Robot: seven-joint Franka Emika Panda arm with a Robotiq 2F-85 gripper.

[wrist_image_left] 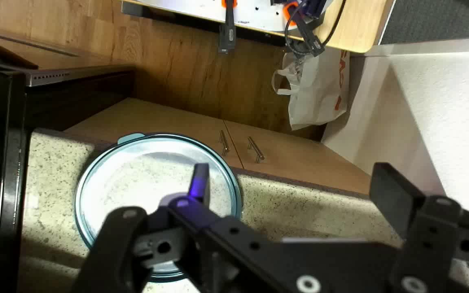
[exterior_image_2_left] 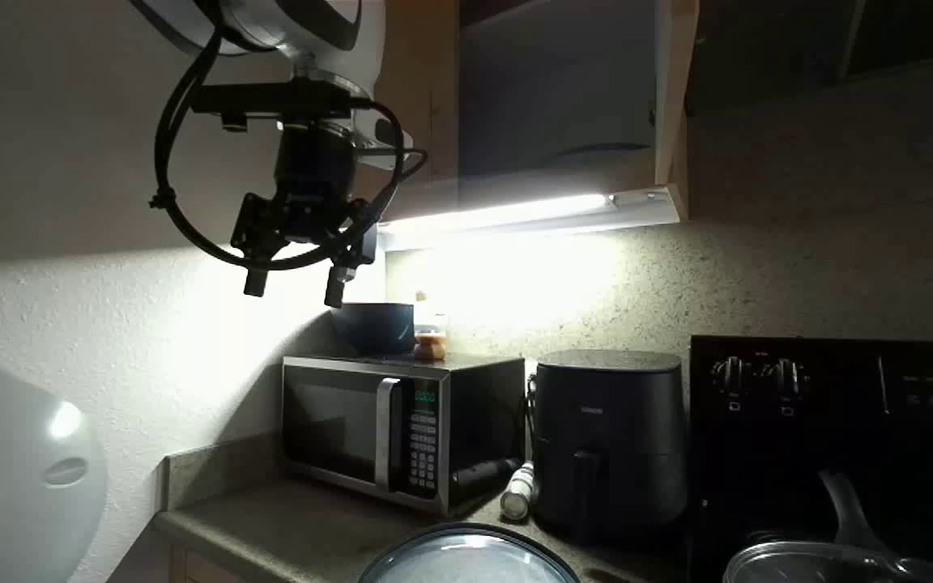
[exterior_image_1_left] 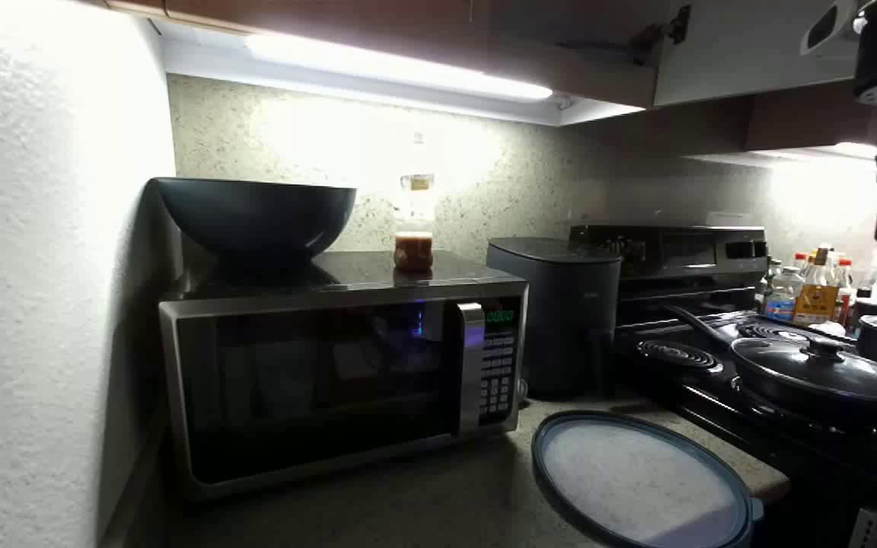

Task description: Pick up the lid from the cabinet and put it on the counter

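In an exterior view the gripper (exterior_image_2_left: 295,288) hangs at the upper left of the frame, its two fingers spread well apart and holding nothing. Top right of centre, the cabinet (exterior_image_2_left: 560,89) shows its inside, with a thin dark arc (exterior_image_2_left: 604,148) in it that I can't make out. The lid (exterior_image_1_left: 640,479) I do see is on the counter (exterior_image_1_left: 423,495), lower right of the frame in an exterior view, near the stove (exterior_image_1_left: 697,388); whether something props it, I can't tell. In the wrist view it's left of centre, crossing the counter's front edge. A bowl (exterior_image_1_left: 256,217) and a bottle (exterior_image_1_left: 413,251) stand on the microwave (exterior_image_1_left: 317,388).
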